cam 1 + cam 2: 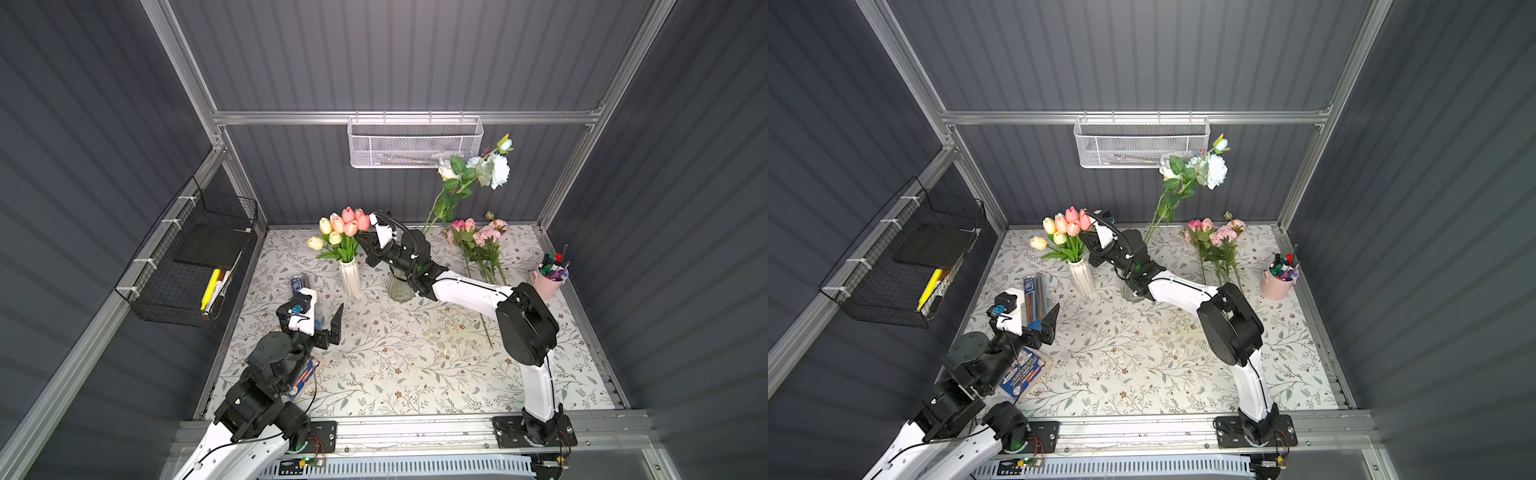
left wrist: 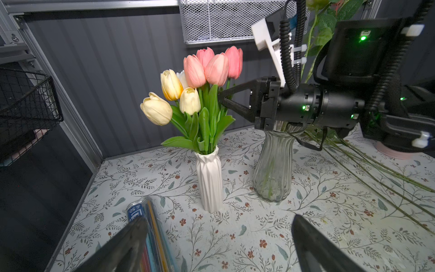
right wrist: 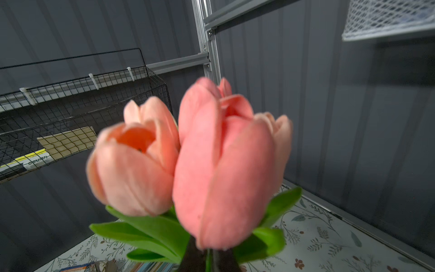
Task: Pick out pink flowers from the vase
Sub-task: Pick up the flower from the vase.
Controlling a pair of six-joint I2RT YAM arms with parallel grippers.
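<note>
Pink tulips (image 3: 211,164) crowd my right wrist view, their blooms just above the right gripper (image 2: 220,98). Its jaws are closed, and I judge they pinch a tulip stem (image 3: 208,259) right under the blooms, over the white vase (image 2: 209,179); the stem shows as a green strip between the fingers. The left gripper (image 2: 219,249) hangs wide open and empty, high over the surface (image 1: 395,365), well apart from both vases.

Progress looks about halfway. A pink bunch (image 1: 478,239) of roses and peonies lies on the surface at the far right, and the glass vase (image 2: 274,164) holds only white and blue roses (image 1: 494,168). What is left is the tulips: every pink one I can see stands in the white vase among yellow tulips (image 2: 169,94), none lifted out yet.
</note>
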